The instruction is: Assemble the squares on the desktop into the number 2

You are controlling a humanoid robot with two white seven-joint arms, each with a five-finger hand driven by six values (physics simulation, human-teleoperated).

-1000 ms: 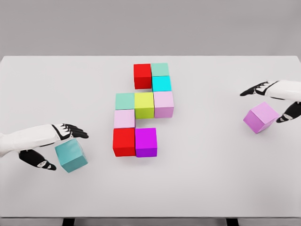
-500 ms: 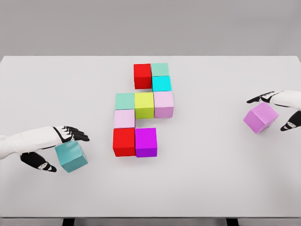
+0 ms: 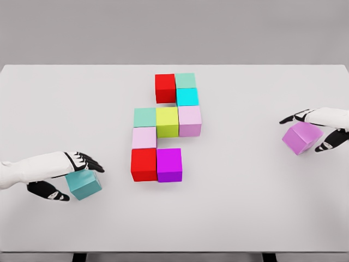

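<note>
Nine-cube cluster (image 3: 166, 128) mid-table (image 3: 245, 207), partial "2" shape. Teal cube (image 3: 84, 184) lower L, top partly hidden under left hand (image 3: 65, 174), thumb and fingers not yet closed on it. Pink-violet cube (image 3: 301, 137) far R, not yet gripped by right hand (image 3: 319, 128); arm cut off at frame edge.

Nine coloured cubes clustered mid-table, two loose ones at the sides.

Top row: red cube (image 3: 164, 88) touching mint cube (image 3: 185, 81), cyan cube (image 3: 187, 97) just below. Middle row: green cube (image 3: 145, 117), yellow cube (image 3: 167, 121), pale lilac cube (image 3: 190, 120). Beneath: pink cube (image 3: 144, 137), second red cube (image 3: 144, 164), purple cube (image 3: 169, 164). Far left, turned askew: teal cube (image 3: 84, 184). Far right, also askew: violet cube (image 3: 301, 137).
</note>
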